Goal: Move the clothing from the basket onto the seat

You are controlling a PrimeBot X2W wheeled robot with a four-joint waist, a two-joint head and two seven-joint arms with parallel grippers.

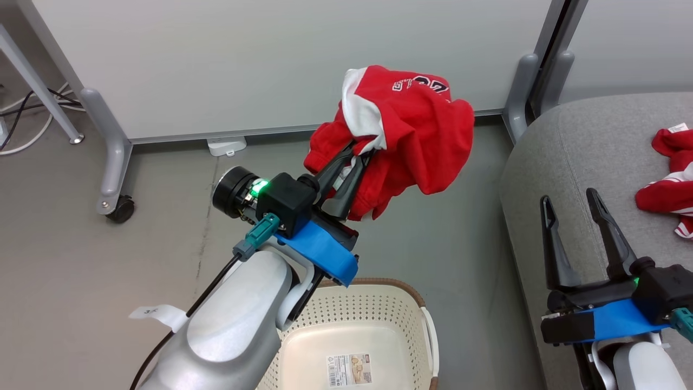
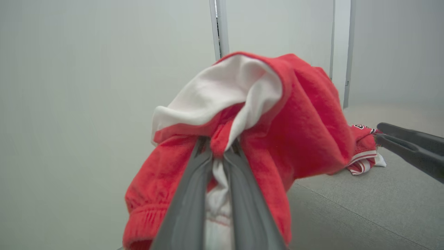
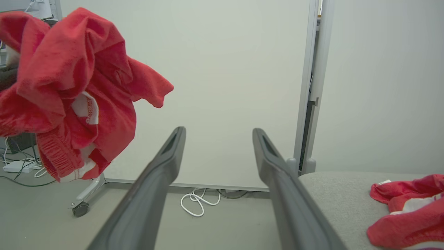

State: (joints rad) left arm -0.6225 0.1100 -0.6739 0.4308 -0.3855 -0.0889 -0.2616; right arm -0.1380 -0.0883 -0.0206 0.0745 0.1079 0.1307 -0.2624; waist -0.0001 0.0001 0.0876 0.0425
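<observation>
Grey floor point(image 1: 108, 281) below; the red garment point(image 1: 417, 130) hangs bunched, folds drooping, from my left tool point(image 1: 360, 154), clamped on it; right tool point(image 1: 568, 196) wide open, empty, by the seat point(image 1: 541, 157).

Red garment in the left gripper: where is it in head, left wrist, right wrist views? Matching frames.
Head view: held garment upper centre, clamped in the left gripper.
Left wrist view: held garment at centre, bunched around the fingers.
Right wrist view: held garment upper left, hanging in the air.
Shared landmark: second garment lying on the grey seat, at the right in all three.
</observation>
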